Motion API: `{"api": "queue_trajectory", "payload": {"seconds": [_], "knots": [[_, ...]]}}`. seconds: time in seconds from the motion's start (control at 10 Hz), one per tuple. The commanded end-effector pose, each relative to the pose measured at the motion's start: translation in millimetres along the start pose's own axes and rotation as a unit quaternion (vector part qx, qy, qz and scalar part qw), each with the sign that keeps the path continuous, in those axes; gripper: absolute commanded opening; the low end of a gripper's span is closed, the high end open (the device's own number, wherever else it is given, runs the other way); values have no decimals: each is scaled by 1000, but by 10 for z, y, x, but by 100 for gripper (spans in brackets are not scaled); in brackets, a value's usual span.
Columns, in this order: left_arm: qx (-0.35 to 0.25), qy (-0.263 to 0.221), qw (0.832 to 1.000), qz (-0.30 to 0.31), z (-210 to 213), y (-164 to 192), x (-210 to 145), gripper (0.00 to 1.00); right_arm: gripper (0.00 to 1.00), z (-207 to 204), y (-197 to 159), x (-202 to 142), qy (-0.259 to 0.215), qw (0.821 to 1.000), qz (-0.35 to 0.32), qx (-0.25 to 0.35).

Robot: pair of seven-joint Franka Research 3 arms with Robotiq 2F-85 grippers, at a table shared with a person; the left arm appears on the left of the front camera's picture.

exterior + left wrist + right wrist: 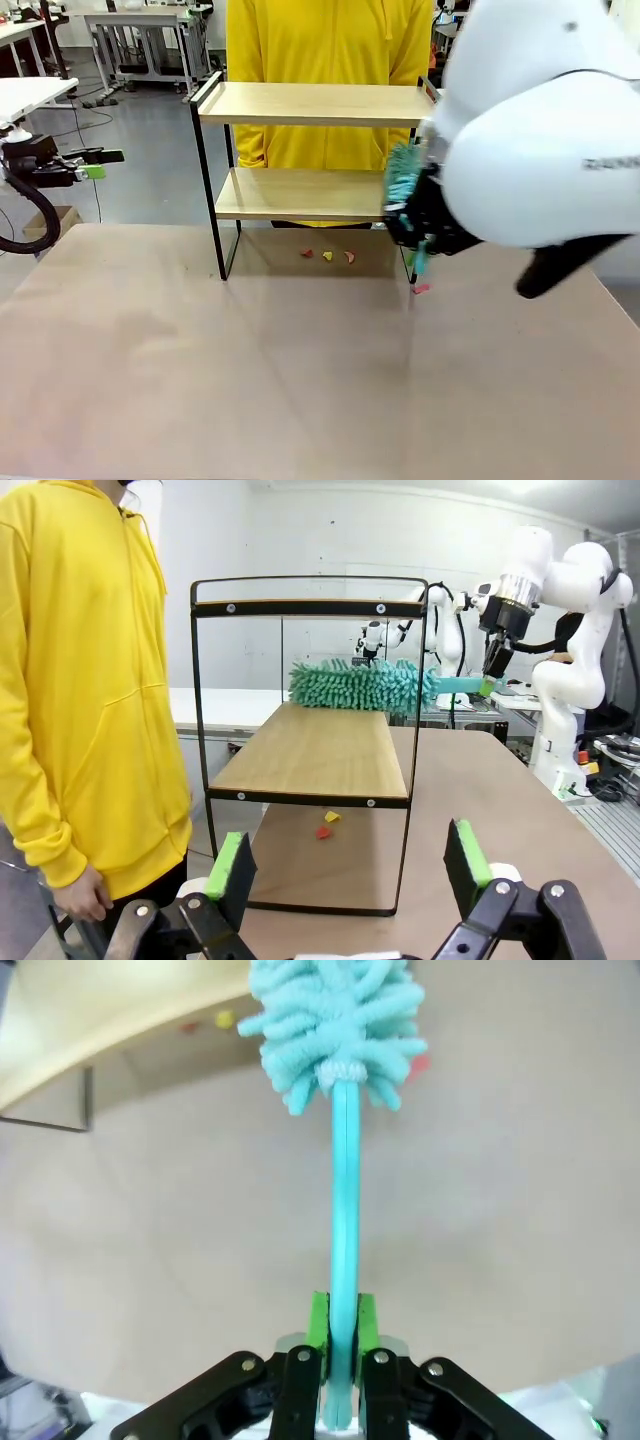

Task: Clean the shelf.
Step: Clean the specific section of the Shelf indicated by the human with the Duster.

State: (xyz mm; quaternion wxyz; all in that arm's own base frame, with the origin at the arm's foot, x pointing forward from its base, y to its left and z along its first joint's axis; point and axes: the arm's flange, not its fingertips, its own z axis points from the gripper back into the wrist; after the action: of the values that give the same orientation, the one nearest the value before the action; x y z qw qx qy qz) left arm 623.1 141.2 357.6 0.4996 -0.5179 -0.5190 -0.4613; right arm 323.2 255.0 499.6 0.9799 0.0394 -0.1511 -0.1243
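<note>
- Front view: the shelf stands at the middle of the far edge of the table, just in front of a person in a yellow top. Three small scraps lie on the table under the lower board. A pink scrap lies by the shelf's right leg. The right gripper carries a teal duster at the shelf's right end. The left gripper hangs beyond the table's left edge.
- Left wrist view: the left gripper's jaws stand wide with nothing between them. The duster head lies across one end of the lower board; contact cannot be confirmed.
- Right wrist view: the green pads are clamped on the duster's handle, and the fluffy head points towards the shelf.
</note>
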Motion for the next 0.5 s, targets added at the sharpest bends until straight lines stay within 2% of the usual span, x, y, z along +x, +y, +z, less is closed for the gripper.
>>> {"api": "queue_trajectory", "payload": {"seconds": [0.0,0.1,0.4], "knots": [[-2,-1,1000,-1,0,-26,26,100,14,242,-150,-57,-21,999,44,23],[-2,-1,1000,-1,0,-26,26,100,14,0,0,0,0,1000,0,0],[-2,-1,1000,-1,0,-26,26,100,14,0,0,0,0,1000,0,0]]}}
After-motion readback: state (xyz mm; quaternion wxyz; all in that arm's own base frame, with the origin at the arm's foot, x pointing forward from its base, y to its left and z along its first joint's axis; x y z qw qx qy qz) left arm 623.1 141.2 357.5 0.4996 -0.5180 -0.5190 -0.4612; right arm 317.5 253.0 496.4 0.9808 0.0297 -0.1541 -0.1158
